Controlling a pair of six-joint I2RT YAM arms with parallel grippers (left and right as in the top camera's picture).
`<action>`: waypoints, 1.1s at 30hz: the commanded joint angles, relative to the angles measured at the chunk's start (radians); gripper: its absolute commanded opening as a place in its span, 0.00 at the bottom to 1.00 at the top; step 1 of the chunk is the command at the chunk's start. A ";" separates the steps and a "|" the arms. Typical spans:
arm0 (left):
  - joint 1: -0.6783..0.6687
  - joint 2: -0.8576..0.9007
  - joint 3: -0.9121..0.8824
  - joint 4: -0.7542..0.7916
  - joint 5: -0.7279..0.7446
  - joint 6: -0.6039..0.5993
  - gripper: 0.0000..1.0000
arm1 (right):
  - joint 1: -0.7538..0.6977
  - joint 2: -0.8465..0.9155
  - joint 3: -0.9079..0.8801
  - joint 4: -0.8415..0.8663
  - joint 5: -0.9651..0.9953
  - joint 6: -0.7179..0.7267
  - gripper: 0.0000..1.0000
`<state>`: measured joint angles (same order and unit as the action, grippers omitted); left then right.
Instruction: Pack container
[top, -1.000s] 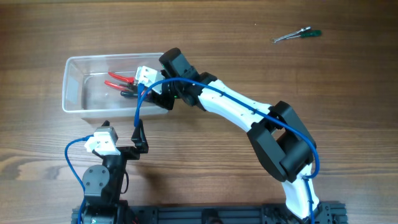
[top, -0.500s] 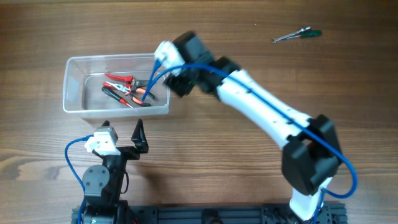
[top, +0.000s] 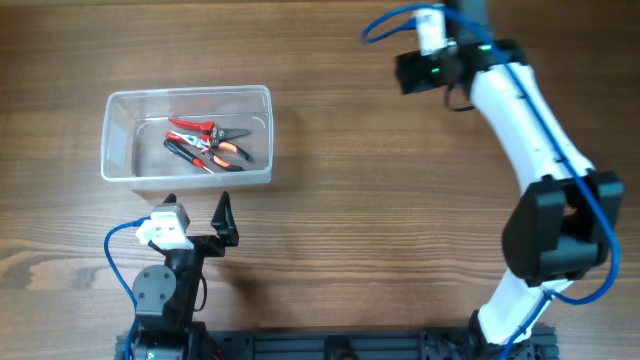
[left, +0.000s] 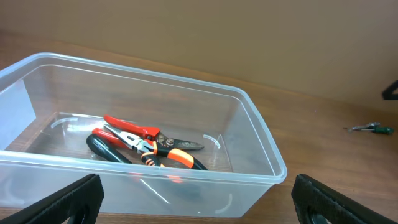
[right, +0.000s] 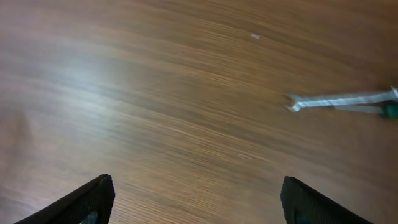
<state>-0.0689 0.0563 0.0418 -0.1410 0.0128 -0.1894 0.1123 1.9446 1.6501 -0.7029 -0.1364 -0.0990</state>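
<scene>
The clear plastic container sits at the left of the table and fills the left wrist view. In it lie red-handled pliers and black-and-orange pliers. My left gripper is open and empty, just in front of the container's near wall. My right gripper is open and empty, above bare wood at the far right. A silver wrench and a green-handled screwdriver lie ahead and to the right of it. My right arm hides both in the overhead view.
The wooden table runs between the container and the right arm. The right arm stretches from the front right base to the far edge. A dark rail runs along the front edge.
My right gripper has left the container and swung far right and back, open and empty. The black-and-orange pliers now lie in the container. The left arm has not moved.
</scene>
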 joint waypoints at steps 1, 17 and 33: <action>0.006 -0.001 -0.004 -0.001 -0.003 -0.009 1.00 | -0.058 0.014 0.008 0.004 -0.105 0.044 0.85; 0.006 -0.001 -0.004 -0.001 -0.003 -0.009 1.00 | -0.268 0.312 0.091 0.211 -0.198 0.387 0.70; 0.006 -0.001 -0.004 -0.001 -0.003 -0.009 1.00 | -0.368 0.441 0.172 0.511 -0.358 1.079 0.67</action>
<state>-0.0689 0.0563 0.0418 -0.1410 0.0128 -0.1894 -0.2188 2.3184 1.8091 -0.2119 -0.4419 0.7486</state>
